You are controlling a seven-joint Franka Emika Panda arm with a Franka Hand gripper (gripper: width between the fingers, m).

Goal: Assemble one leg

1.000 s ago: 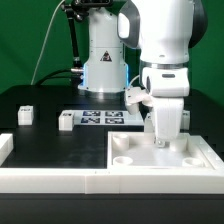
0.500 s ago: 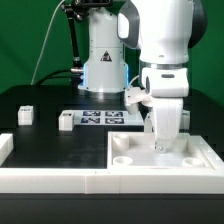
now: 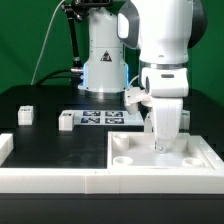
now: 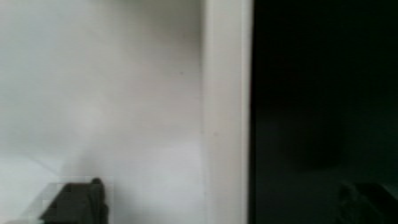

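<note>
Gripper: white two-finger gripper, fingers spread with the plate's rim between them, low over large white square plate.
Leg: small white rectangular block on black table, well apart, toward the exterior view's left.

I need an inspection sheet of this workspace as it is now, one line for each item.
surface: black table, white border rails at its near side.
job's things: one leg at the exterior view's left, a second leg beside the marker board, square plate with sockets.
clutter: nothing seen.
grippers: gripper low over the plate, open.
cables: thin cable behind the table.
surroundings: green backdrop.
</note>
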